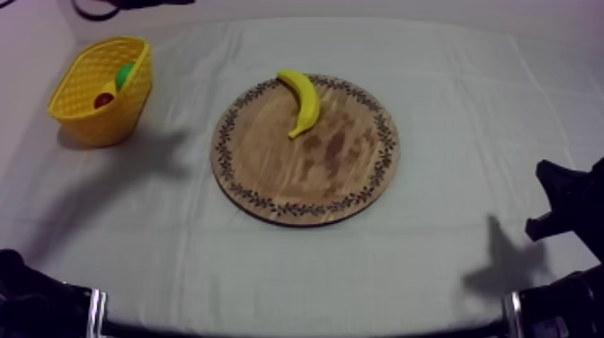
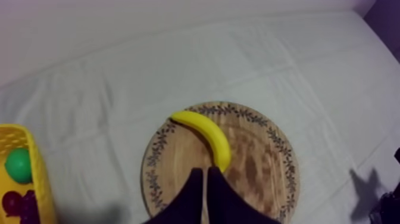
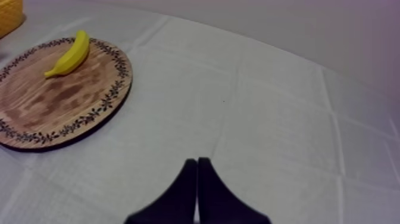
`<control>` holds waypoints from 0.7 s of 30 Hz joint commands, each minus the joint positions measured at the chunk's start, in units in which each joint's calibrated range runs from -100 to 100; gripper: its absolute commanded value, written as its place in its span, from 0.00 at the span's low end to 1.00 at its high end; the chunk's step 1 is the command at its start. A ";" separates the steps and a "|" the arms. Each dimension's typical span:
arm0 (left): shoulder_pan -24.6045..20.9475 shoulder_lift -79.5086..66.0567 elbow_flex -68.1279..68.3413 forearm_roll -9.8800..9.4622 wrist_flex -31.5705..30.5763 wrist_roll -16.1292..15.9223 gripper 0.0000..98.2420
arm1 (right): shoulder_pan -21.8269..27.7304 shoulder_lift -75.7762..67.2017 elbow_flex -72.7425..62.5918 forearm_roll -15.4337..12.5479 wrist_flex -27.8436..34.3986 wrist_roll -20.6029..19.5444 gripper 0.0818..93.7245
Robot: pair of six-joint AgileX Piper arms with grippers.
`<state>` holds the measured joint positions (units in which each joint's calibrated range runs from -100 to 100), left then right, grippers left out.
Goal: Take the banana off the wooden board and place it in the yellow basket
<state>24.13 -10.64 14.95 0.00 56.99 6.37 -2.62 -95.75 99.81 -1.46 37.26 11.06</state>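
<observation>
The yellow banana (image 1: 303,101) lies curved on the far part of the round wooden board (image 1: 297,184), which sits mid-table. At the far left stands the yellow basket (image 1: 85,121). My left gripper (image 2: 205,179) is shut on nothing, its fingers together as a narrow wedge, seen in front of the board (image 2: 262,173) just short of the banana (image 2: 205,134). My right gripper (image 3: 196,170) is likewise shut and empty over bare cloth, well to the right of the board (image 3: 59,113) and the banana (image 3: 70,53).
Inside the basket (image 2: 36,196) lie a green fruit (image 2: 18,165) and a dark red-purple fruit (image 2: 18,204). My right arm (image 1: 566,202) stands at the table's right edge and my left arm (image 1: 36,301) raised at the front left. Bare cloth surrounds the board.
</observation>
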 commanded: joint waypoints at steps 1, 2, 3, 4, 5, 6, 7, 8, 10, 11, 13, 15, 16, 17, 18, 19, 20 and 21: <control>0.88 5.40 -6.56 -0.17 3.01 0.79 0.01 | 0.01 0.00 -0.03 -0.03 -0.08 0.00 0.00; 1.20 6.98 -8.41 -0.27 4.16 1.11 0.01 | 0.01 0.00 -0.03 -0.03 -0.08 0.00 0.00; 1.50 8.59 -10.27 -0.35 5.30 1.41 0.01 | 0.01 0.00 -0.03 -0.03 -0.08 0.00 0.00; 1.75 10.17 -12.14 -0.40 6.51 1.72 0.01 | 0.01 0.00 -0.03 -0.03 -0.08 0.00 0.00; 1.96 11.75 -14.02 -0.43 7.79 2.05 0.02 | 0.01 0.00 -0.03 -0.03 -0.08 0.00 0.00; 2.14 13.31 -15.91 -0.46 9.13 2.42 0.02 | 0.01 0.00 -0.03 -0.03 -0.08 0.00 0.00; 2.30 14.83 -17.73 -0.47 10.55 2.79 0.02 | 0.01 0.00 -0.03 -0.03 -0.08 0.00 0.00; 2.44 16.32 -19.58 -0.48 11.98 3.10 0.02 | 0.01 0.00 -0.03 -0.03 -0.08 0.00 0.00; 2.70 19.05 -22.87 -0.50 14.62 3.60 0.03 | 0.01 0.00 -0.03 -0.03 -0.08 0.00 0.00; 2.80 20.24 -24.18 -0.50 15.68 3.85 0.03 | 0.01 0.00 -0.03 -0.03 -0.08 0.00 0.00; 2.97 22.27 -26.19 -0.48 17.57 4.34 0.05 | 0.01 0.00 -0.03 -0.03 -0.08 0.00 0.00; 3.05 23.90 -27.65 -0.37 19.40 4.87 0.07 | 0.01 0.00 -0.03 -0.03 -0.08 0.00 0.00; 3.07 24.56 -28.19 -0.32 20.36 5.17 0.10 | 0.01 0.00 -0.03 -0.03 -0.08 0.00 0.00; 3.11 25.13 -28.57 -0.29 21.28 5.47 0.15 | 0.01 0.00 -0.03 -0.03 -0.08 0.00 0.00; 3.18 25.63 -28.84 -0.26 22.19 5.79 0.21 | 0.01 0.00 -0.03 -0.03 -0.08 0.00 0.00; 3.25 26.08 -29.03 -0.23 23.07 6.14 0.30 | 0.01 0.00 -0.03 -0.03 -0.08 0.00 0.00; 3.32 26.53 -29.06 -0.17 23.90 6.51 0.40 | 0.01 0.00 -0.03 -0.03 -0.08 0.00 0.00; 3.37 27.00 -28.91 -0.02 24.61 6.84 0.50 | 0.01 0.00 -0.03 -0.03 -0.08 0.00 0.00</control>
<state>27.49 15.88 -14.10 0.00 80.35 12.69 -2.62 -95.75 99.81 -1.46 37.19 11.06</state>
